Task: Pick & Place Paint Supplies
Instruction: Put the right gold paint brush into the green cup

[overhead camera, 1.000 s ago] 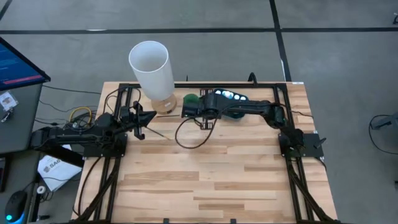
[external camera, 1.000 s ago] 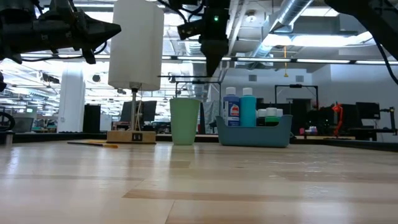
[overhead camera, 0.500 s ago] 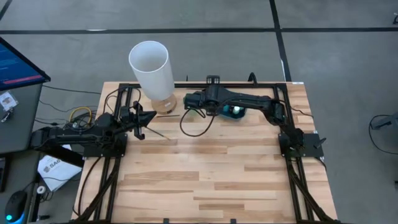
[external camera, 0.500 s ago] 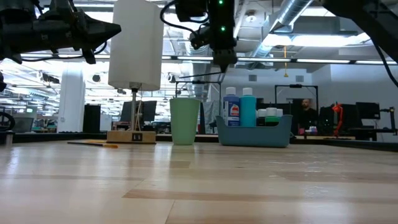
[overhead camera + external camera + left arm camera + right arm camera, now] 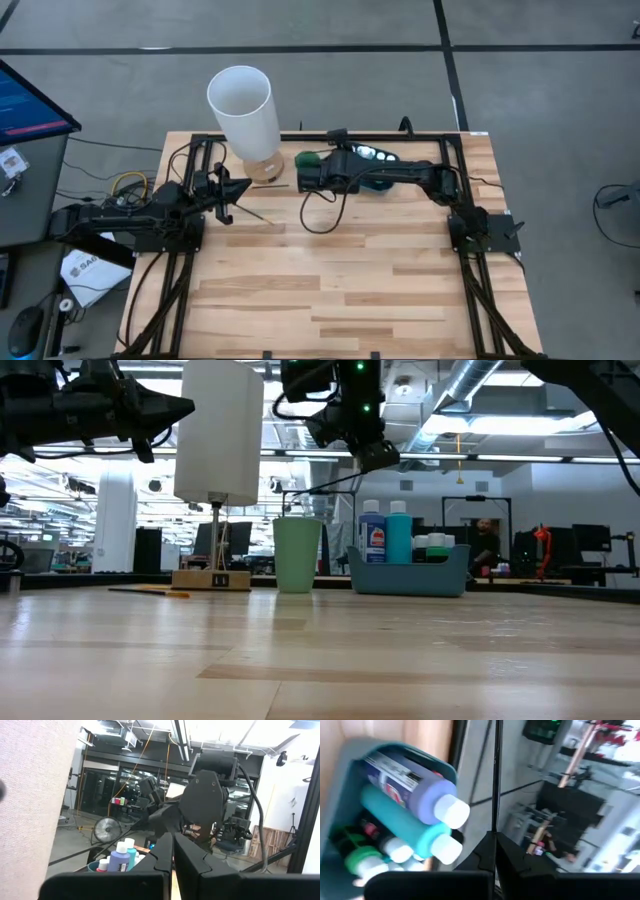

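We see the right end effector (image 5: 385, 457) closed on a thin brush (image 5: 495, 775), above the cup (image 5: 297, 554) and tray (image 5: 409, 572), left end effector (image 5: 237, 189) closed, empty, beside the lamp (image 5: 243, 112).

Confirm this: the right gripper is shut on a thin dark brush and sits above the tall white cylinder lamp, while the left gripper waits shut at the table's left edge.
Not quite. In the high view, the right gripper, shut on the thin dark brush, sits above the small green cup, beside the blue rounded tray, not above the tall white cylinder lamp. The left gripper does wait shut at the left.
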